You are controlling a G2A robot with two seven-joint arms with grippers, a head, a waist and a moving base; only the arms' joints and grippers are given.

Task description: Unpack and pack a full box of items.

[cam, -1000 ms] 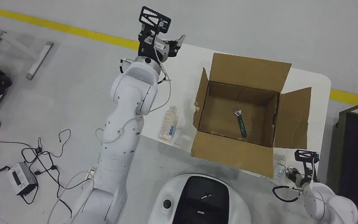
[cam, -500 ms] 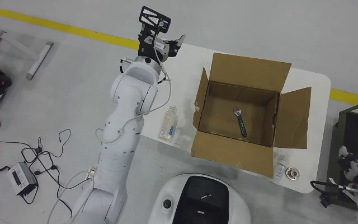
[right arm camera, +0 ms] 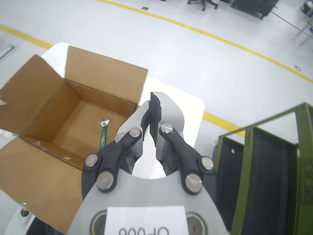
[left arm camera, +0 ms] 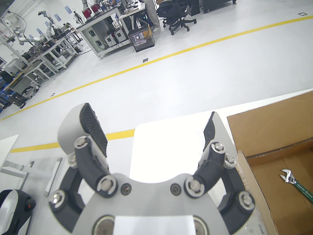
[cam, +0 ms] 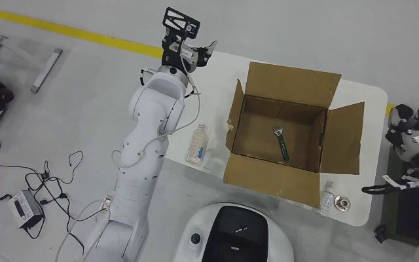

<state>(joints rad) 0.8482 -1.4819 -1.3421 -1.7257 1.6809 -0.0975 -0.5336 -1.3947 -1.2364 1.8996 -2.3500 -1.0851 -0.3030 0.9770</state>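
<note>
An open cardboard box [cam: 251, 171] stands in the middle of the white table [cam: 216, 85]. A green-handled wrench [cam: 281, 143] lies on its floor and also appears in the wrist views as wrench [left arm camera: 296, 184] and wrench [right arm camera: 104, 133]. My left gripper [cam: 201, 54] hangs open and empty over the table's far left corner, its fingers [left arm camera: 93, 125] spread wide beside the box [left arm camera: 269, 128]. My right gripper [right arm camera: 152, 103] is shut on nothing, high off the table's right edge, where the right arm [cam: 400, 128] shows beside the box [right arm camera: 36, 128].
A clear plastic bottle [cam: 198, 144] lies on the table left of the box. A small bottle [cam: 325, 196] and a round metal piece [cam: 341, 203] rest at the near right corner. A green metal rack [right arm camera: 264, 162] stands on the floor right of the table.
My right arm has swung away from the table's near right corner, out past the right edge and farther back, uncovering the round metal piece. The left arm has not moved.
</note>
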